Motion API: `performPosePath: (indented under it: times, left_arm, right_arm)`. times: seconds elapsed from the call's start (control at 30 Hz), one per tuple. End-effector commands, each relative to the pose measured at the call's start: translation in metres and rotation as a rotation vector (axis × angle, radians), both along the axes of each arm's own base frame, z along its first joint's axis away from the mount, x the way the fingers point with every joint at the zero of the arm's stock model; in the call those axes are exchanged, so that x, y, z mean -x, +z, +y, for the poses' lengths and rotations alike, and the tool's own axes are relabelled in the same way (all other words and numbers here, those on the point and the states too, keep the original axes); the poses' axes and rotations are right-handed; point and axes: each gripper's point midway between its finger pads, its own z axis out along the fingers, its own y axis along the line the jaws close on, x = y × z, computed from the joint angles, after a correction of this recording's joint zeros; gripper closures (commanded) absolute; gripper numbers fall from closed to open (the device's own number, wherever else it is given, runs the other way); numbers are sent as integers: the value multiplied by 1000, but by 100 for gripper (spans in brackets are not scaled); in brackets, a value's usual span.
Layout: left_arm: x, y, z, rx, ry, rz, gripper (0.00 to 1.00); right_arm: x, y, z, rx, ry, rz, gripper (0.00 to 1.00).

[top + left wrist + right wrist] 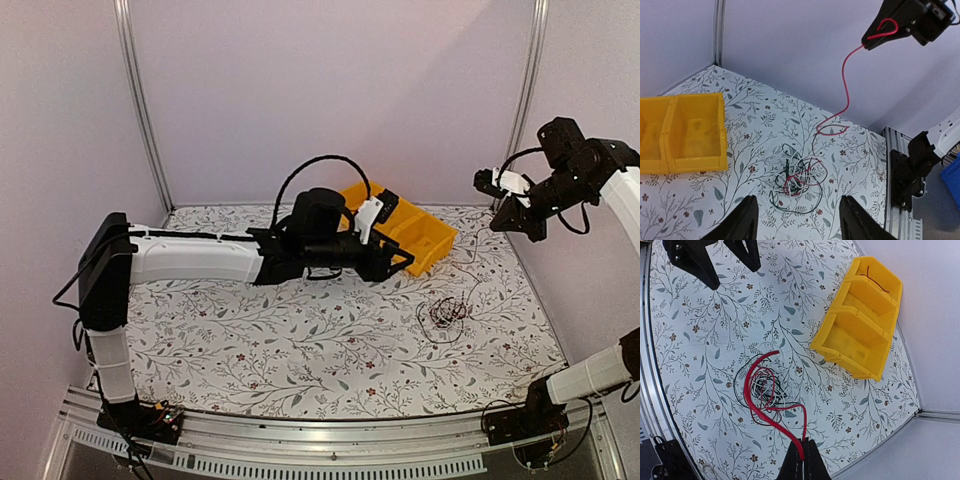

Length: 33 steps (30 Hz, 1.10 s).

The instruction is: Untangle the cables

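Observation:
The cables (797, 180) lie as a small tangle of black, white, red and dark green wires on the flowered table, also in the top view as cables (445, 313). My right gripper (802, 452) is shut on a red cable (752, 400) and held high. From the left wrist, that right gripper (880, 32) shows at top right. The red cable (846, 85) hangs from it in a long curve down to the tangle. My left gripper (799, 220) is open, hovering short of the tangle, with nothing between its fingers. In the top view the left gripper (400, 245) is beside the yellow bin.
A yellow three-compartment bin (850, 362) stands at the back of the table, with a thin dark red wire (875, 280) in its far compartment. The bin (685, 164) is just behind my left gripper. Aluminium frame posts and white walls close in the table.

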Motion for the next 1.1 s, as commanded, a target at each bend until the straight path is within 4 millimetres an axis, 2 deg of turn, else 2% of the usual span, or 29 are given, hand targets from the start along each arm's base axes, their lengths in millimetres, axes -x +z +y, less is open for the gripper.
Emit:
performPosePath:
  times: [0.0,0.1,0.2,0.4,0.57,0.7,0.93,1.07]
  left_arm:
    - [6,83,-28,199,-98,-179,41]
    - [8,98,-42,235,-151,-159,40]
    - [16,94,-57,239,-226,-118,39]
    - [7,56,-74,206,-209,44,37]
    - [8,42,-76,234,-229,98,37]
    - [8,32,-83,247,-257,141,41]
    - [-5,29,-78,276,-239,177,47]
    - [-12,52,-71,303,-201,92,44]
  right_arm:
    - [3,14,28,-183,-21,109,100]
    - [-2,25,46,-270,0,130,100]
    - [-8,39,59,-340,8,111,100]
    - [-10,62,69,-411,29,80,100]
    - [-10,65,71,-425,44,69,100]
    - [-9,65,74,-439,53,77,100]
    - [-14,69,80,-447,70,69,100]
    - [-15,67,82,-446,74,76,99]
